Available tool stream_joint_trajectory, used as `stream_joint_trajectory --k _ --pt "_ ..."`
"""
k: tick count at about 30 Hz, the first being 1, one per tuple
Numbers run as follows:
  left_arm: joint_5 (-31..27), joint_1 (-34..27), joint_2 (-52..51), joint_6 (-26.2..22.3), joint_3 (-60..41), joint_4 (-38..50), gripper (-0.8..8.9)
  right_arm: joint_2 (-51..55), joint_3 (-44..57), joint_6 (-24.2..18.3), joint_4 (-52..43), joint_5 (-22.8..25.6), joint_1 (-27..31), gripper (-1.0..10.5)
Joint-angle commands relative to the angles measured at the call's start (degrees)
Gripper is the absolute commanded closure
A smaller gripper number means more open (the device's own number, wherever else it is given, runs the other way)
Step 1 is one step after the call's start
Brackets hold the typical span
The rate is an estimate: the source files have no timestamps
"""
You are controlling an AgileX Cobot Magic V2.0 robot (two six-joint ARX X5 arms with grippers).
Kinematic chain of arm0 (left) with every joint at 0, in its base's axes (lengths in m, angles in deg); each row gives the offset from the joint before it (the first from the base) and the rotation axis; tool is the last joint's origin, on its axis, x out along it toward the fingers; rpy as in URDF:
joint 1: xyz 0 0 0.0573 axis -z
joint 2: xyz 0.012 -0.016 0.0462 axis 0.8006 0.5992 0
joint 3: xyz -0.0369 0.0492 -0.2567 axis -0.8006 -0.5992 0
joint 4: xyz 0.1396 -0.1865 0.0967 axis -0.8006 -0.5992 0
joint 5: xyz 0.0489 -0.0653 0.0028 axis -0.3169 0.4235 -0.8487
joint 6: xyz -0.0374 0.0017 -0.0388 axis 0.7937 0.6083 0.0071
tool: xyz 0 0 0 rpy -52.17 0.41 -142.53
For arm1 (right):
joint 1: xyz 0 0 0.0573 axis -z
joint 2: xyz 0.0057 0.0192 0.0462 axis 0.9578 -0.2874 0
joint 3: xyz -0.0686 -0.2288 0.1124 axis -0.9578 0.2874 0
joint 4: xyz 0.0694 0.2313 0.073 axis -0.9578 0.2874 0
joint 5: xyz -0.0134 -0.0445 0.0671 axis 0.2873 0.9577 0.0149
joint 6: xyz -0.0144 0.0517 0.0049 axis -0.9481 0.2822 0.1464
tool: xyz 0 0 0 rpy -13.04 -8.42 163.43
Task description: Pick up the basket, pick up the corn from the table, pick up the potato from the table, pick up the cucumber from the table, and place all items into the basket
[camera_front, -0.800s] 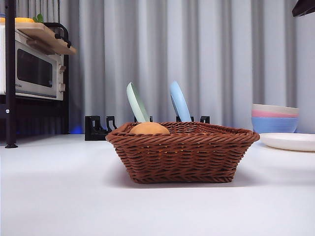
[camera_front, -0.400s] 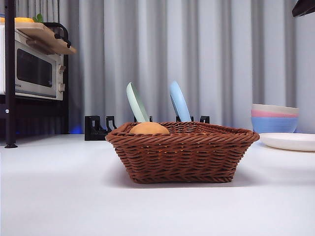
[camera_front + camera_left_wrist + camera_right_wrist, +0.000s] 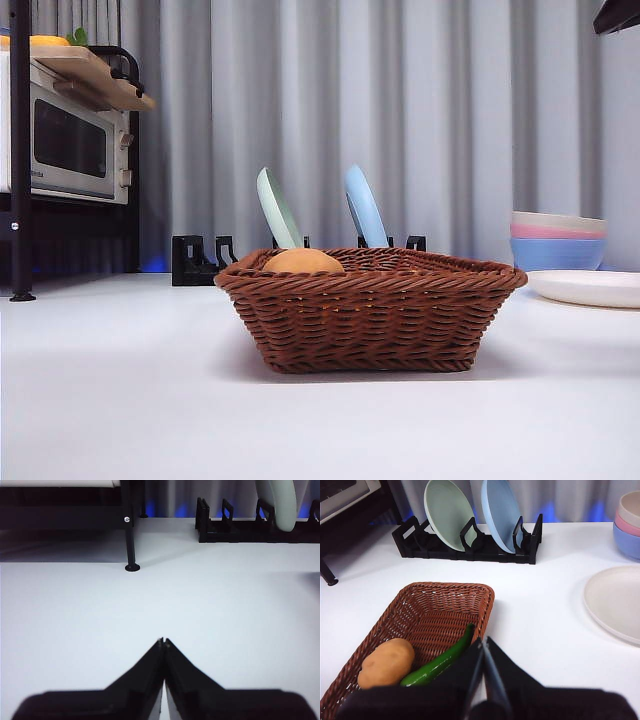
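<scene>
The dark brown wicker basket [image 3: 370, 315] stands on the white table [image 3: 120, 400] in the middle of the front view. It also shows in the right wrist view [image 3: 435, 612]. The tan potato [image 3: 386, 662] lies inside it, and its top shows over the rim in the front view [image 3: 303, 261]. The green cucumber [image 3: 440, 661] lies inside next to the potato. The corn is not in view. My right gripper [image 3: 483, 645] is shut and empty, high over the table to the right of the basket. My left gripper [image 3: 163, 641] is shut and empty over bare table.
A black dish rack [image 3: 200, 262] with a green plate [image 3: 278, 208] and a blue plate [image 3: 364, 207] stands behind the basket. Stacked bowls [image 3: 558, 240] and a white plate [image 3: 590, 287] sit at the right. A microwave [image 3: 65, 140] on a black stand is at the left.
</scene>
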Motion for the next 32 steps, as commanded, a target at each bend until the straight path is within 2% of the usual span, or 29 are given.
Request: stream_joint_trajectory --k 1,6,9,14,20,24,29,32 --pt "-0.2 -0.2 -0.1 0.2 -0.9 0.5 8.17 0.0 0.3 0.5 -0.3 0.2 0.0 9.5" --pt "-0.2 -0.2 -0.1 0.2 -0.9 0.5 8.17 0.1 0.3 0.3 -0.3 0.2 0.0 9.5" --pt "-0.2 -0.2 -0.1 0.2 -0.9 0.5 8.17 2.5 0.5 -3.3 0.2 1.4 0.3 9.5" --pt "-0.2 -0.2 -0.1 0.2 -0.9 0.5 8.17 10.8 6.5 -5.6 -2.0 1.0 5.4 9.5" --pt "-0.2 -0.2 -0.1 0.2 -0.9 0.5 8.17 24.9 22.7 -5.7 -10.1 -8.0 16.0 9.5" --pt "-0.2 -0.2 -0.1 0.2 -0.9 0.5 8.17 32.1 31.5 -5.7 -13.1 -13.3 20.4 9.5" --pt "-0.2 -0.2 -0.1 0.2 -0.9 0.5 8.17 37.0 38.1 -5.6 -13.5 -13.8 20.9 9.5" --pt "-0.2 -0.2 -0.1 0.2 -0.9 0.5 8.17 37.0 38.6 -5.6 -9.8 -13.7 20.9 9.5"
